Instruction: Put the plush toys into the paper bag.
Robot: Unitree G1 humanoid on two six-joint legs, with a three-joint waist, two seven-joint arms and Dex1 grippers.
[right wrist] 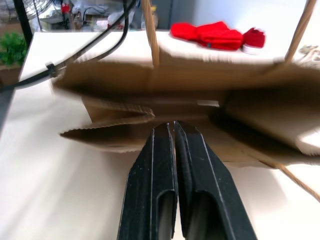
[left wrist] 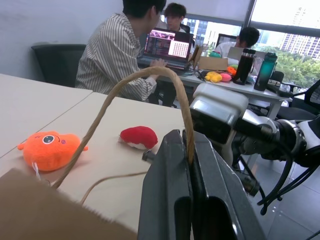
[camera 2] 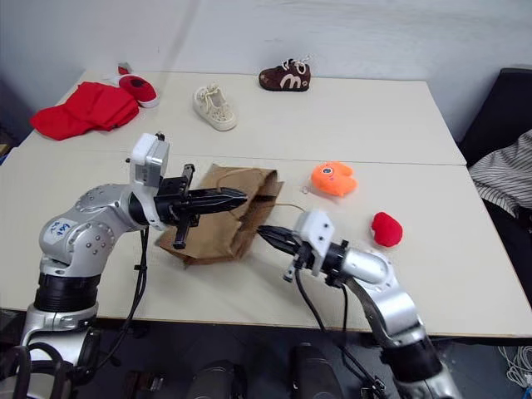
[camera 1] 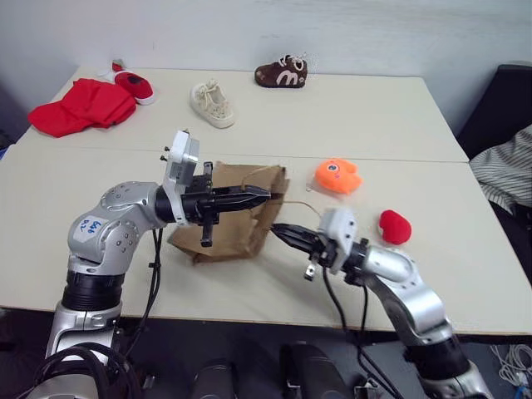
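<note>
Nearby, a red cloth (camera 1: pixel 83 106) and three small shoes (camera 1: pixel 212 103) lie far back on the tabletop (camera 1: pixel 416 108). The crumpled brown paper bag (camera 1: pixel 229 212) lies between both hands; the left hand (camera 1: pixel 264 194) pinches its cord handle (left wrist: pixel 150 75), the right hand (camera 1: pixel 277 230) is closed at its mouth. The orange toy (camera 1: pixel 337 176) and red toy (camera 1: pixel 395 226) sit beside it (brown shoe marked "m").

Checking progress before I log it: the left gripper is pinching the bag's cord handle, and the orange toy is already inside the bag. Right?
Not quite. The left gripper is shut on the paper bag's cord handle, but the orange toy lies on the table beside the bag, as the left eye view shows.
</note>
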